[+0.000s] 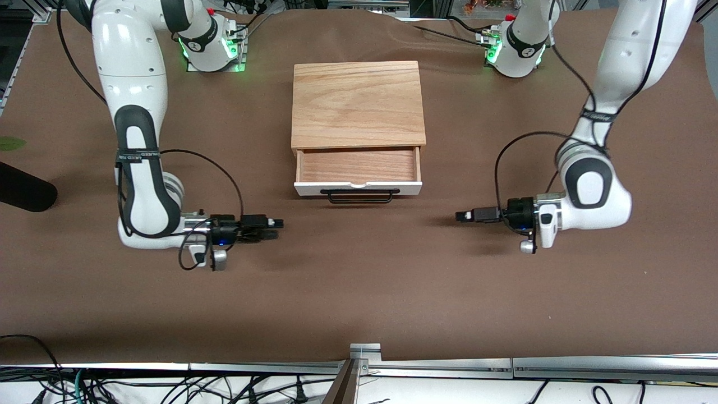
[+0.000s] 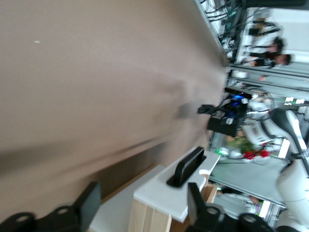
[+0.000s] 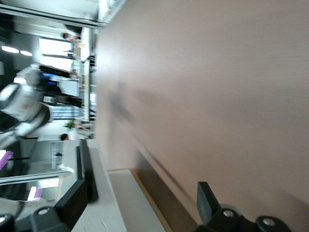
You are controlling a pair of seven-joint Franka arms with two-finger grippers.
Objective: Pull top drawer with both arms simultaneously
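Observation:
The top drawer [image 1: 359,188] of the light-wood box [image 1: 358,104] stands partly pulled out, its wooden floor bare. Its white front carries a wide black bar handle [image 1: 360,196]. My right gripper [image 1: 279,229] is open and empty, low over the brown table, on the right arm's side of the drawer and pointing toward it. My left gripper [image 1: 458,216] is open and empty over the table on the left arm's side, also pointing toward it. The left wrist view [image 2: 143,210] shows the drawer front [image 2: 166,195] and handle [image 2: 189,166] between the fingers. The right wrist view [image 3: 140,205] shows the handle [image 3: 88,169].
The second white drawer front [image 2: 111,212] sits shut under the top one and also shows in the right wrist view [image 3: 130,203]. The brown table [image 1: 359,292] runs to a metal rail at the front edge. A dark object [image 1: 22,188] lies at the right arm's end.

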